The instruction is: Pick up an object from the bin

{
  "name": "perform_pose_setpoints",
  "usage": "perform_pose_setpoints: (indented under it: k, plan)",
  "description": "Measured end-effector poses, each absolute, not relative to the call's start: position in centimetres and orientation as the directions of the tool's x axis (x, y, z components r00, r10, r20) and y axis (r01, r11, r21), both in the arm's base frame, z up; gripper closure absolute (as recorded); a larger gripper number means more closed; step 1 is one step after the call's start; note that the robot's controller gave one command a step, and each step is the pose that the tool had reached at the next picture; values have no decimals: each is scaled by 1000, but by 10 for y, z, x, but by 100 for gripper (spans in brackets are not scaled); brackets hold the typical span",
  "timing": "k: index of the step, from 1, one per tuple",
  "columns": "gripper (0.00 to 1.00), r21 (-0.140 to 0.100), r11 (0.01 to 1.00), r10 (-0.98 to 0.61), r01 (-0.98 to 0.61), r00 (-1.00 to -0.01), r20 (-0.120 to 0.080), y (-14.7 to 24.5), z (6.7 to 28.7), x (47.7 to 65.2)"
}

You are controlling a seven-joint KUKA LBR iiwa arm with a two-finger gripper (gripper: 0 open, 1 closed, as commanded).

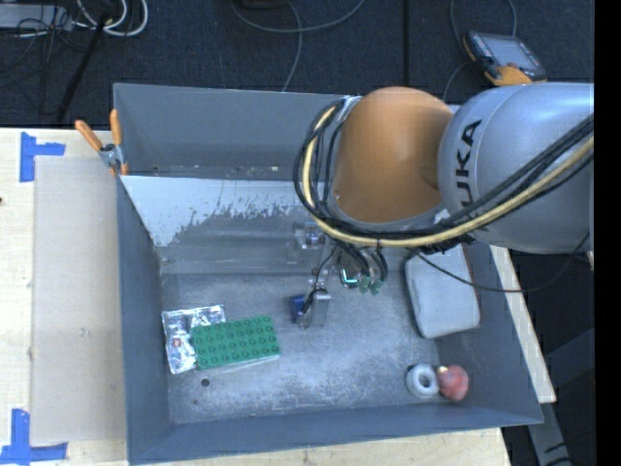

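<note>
My gripper (313,302) hangs below the arm's orange cover, low over the middle of the bin floor. A small blue bit (300,307) shows at its tip; whether it is a loose thing or part of the gripper I cannot tell. A green studded building plate (235,343) lies flat to the gripper's lower left, a short way off. One end of the plate rests on a crinkled silver foil packet (181,330).
A grey rectangular block (441,299) lies against the bin's right wall. In the front right corner a white tape ring (422,381) sits beside a pink ball (453,383). The arm and its cables cover the bin's back right part.
</note>
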State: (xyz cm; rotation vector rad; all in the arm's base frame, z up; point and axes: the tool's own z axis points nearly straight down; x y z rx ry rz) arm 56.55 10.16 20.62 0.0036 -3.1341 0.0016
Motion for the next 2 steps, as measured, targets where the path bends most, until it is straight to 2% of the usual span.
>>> perform_pose_setpoints:
  k: [1, 2]
  plan:
    - [0, -1, 998, 55, 55, -998, 10, 169, 65, 541]
    - [100, 0, 998, 61, 61, -998, 2, 167, 69, 545]
